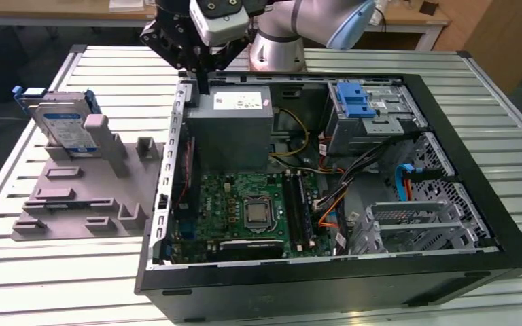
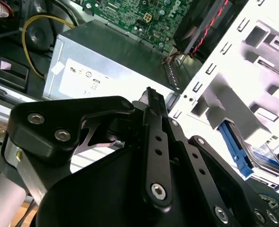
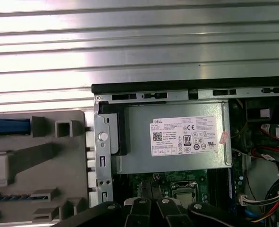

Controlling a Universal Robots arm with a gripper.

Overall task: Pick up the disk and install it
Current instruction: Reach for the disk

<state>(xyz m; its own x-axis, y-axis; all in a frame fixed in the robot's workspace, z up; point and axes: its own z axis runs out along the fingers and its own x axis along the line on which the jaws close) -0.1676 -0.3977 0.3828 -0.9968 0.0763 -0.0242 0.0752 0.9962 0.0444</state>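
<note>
1 robot arm (image 1: 325,20) hung over the far side of an open computer case (image 1: 478,163). In the exterior view its gripper (image 1: 204,85) pointed down, between 10 and 11 o'clock from the middle of the case. The tips were just above the case wall, close to the grey power supply box (image 1: 229,129) with the white sticker. The 2 black fingers (image 1: 203,75) were pressed together with nothing between them. In the second wrist view the gripper (image 2: 150,94) looked like 1 thin black bar, with the same grey box behind it.

The disk (image 1: 64,125) stood outside the case. It was up on its edge in a grey holder (image 1: 79,197) on the metal table (image 1: 43,272). That was at about 9 o'clock from the case, and between 8 and 9 o'clock from the gripper, well apart from it. Its blue and white label faced the camera, and a blue frame ran around its edges. In the second wrist view the disk (image 2: 262,158) showed in the holder, past the black gripper parts.

Inside the case, the green motherboard (image 1: 242,210) lay at 6 o'clock from the power supply box. A blue tab (image 1: 356,102) sat on a metal cage at about 3 o'clock from that box. Some cables (image 1: 370,170) ran between them.
</note>
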